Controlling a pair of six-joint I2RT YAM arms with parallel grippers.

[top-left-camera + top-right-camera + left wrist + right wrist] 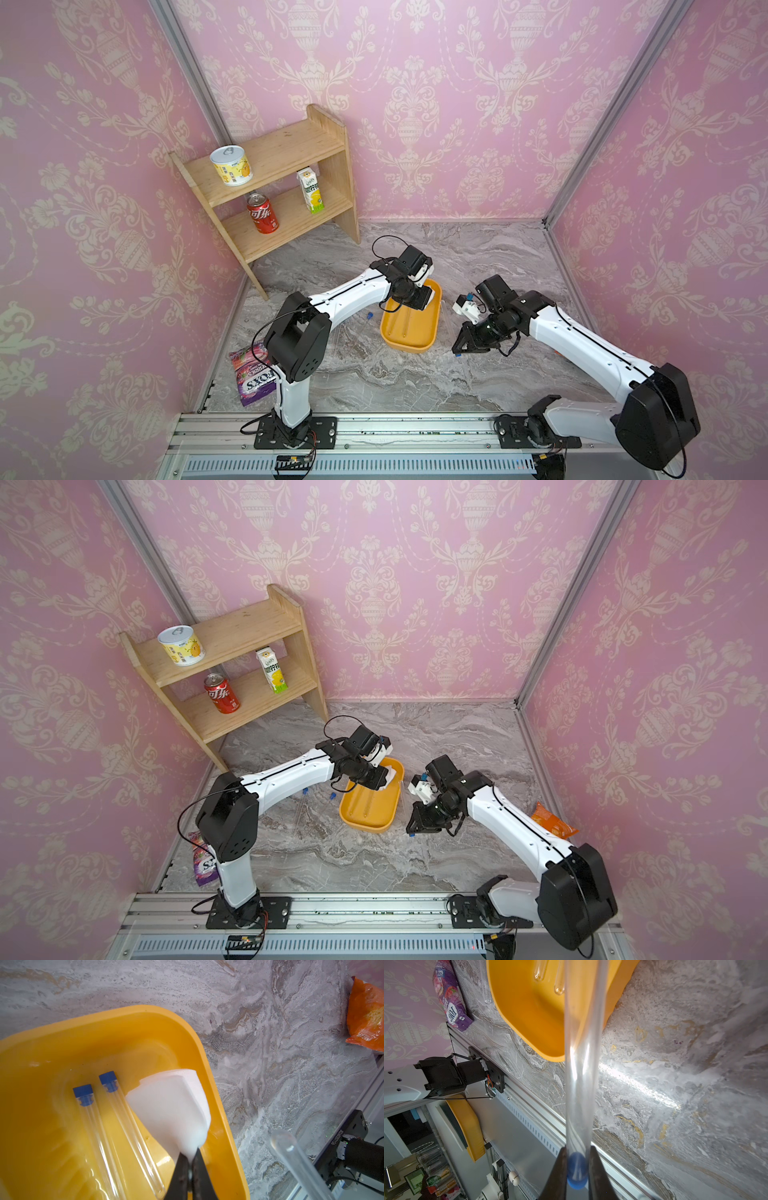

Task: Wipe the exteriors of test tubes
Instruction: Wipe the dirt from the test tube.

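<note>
Two test tubes (97, 1136) (133, 1132), clear with blue caps, lie side by side in the yellow tray (207, 1076). My left gripper (192, 1159) is shut on a folded white wiping pad (172, 1109), which hangs over the tray's far end beside those tubes. My right gripper (578, 1167) is shut on a third test tube (581, 1064) at its blue cap end, just right of the tray; its rounded tip (284, 1142) shows in the left wrist view. Two more tubes lie on the table left of the tray, marked by blue caps (305, 791) (332, 796).
A wooden shelf (291, 153) with two cans and a carton stands at the back left. A purple candy bag (253, 378) lies by the left arm's base. An orange snack bag (552, 820) lies by the right wall. A metal rail (415, 432) runs along the front edge.
</note>
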